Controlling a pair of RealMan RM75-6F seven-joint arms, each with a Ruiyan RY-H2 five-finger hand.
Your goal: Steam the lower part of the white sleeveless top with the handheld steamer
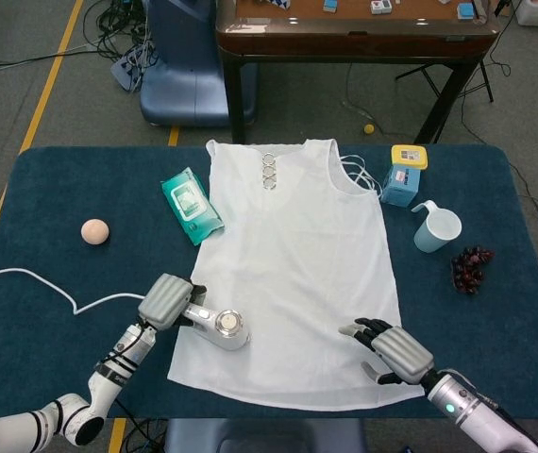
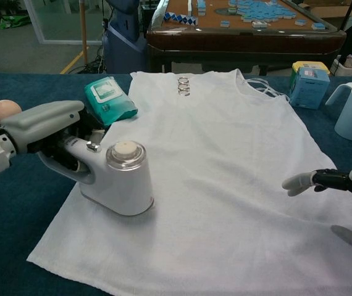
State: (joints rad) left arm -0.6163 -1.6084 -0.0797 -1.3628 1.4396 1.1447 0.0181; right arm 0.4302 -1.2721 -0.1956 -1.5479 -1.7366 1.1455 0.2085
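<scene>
Nearby, left hand [image 2: 40, 126] grips steamer [image 2: 117, 185] beside wipes pack [image 2: 107, 97]; right hand [image 1: 396, 349] spread, holding nothing.

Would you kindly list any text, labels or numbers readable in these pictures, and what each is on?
None can be read.
Green wipes pack: white label, print too small.
Blue box with yellow lid: label blurred.
Handheld steamer: no markings visible.
White sleeveless top: no print.

Head view looks steeply down over the whole desk [image 1: 52, 236] from high up, chest view sits low and close, both sharing the white top [image 1: 293, 274].
</scene>
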